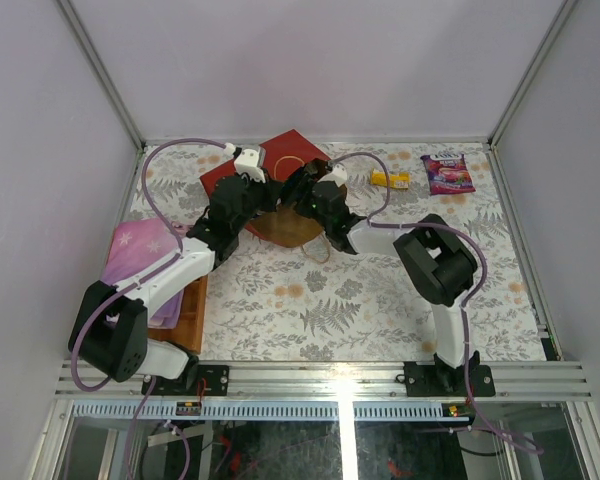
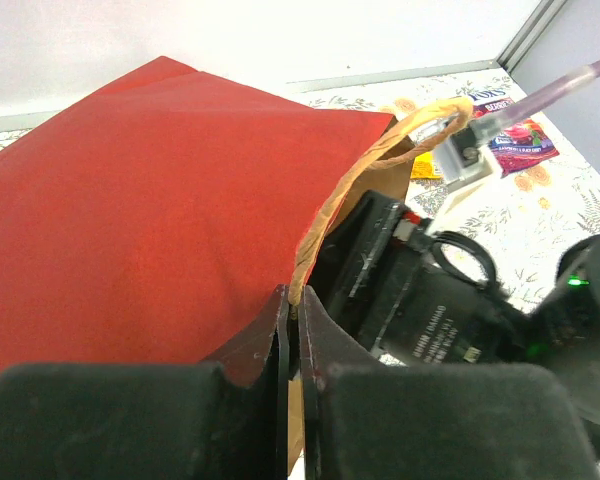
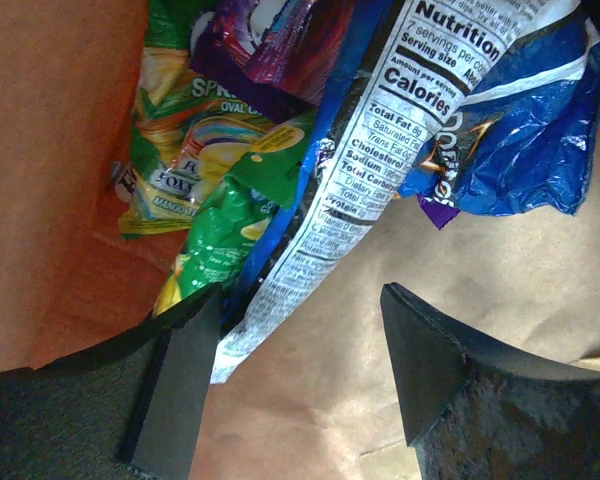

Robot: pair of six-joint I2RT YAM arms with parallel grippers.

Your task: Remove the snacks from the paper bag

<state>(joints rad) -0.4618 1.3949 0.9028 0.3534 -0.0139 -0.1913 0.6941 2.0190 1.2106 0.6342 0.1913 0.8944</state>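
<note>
The paper bag (image 1: 292, 148) lies at the back middle of the table, red outside (image 2: 160, 190) and brown inside (image 3: 400, 400). My left gripper (image 2: 296, 292) is shut on its tan cord handle (image 2: 380, 150) at the mouth edge. My right gripper (image 3: 300, 300) is inside the bag, open, with the lower corner of the blue Doritos bag (image 3: 380, 130) just inside its left finger (image 3: 175, 370). Green-yellow (image 3: 220, 220) and purple (image 3: 260, 40) snacks lie behind it. A purple packet (image 1: 447, 172) and a yellow one (image 1: 390, 180) lie on the table at the right.
A flat pink-purple item with stars (image 1: 140, 250) rests on a wooden tray (image 1: 188, 312) at the left. The right arm's body (image 2: 430, 320) fills the bag's mouth close beside my left fingers. Enclosure walls ring the floral cloth (image 1: 360, 300).
</note>
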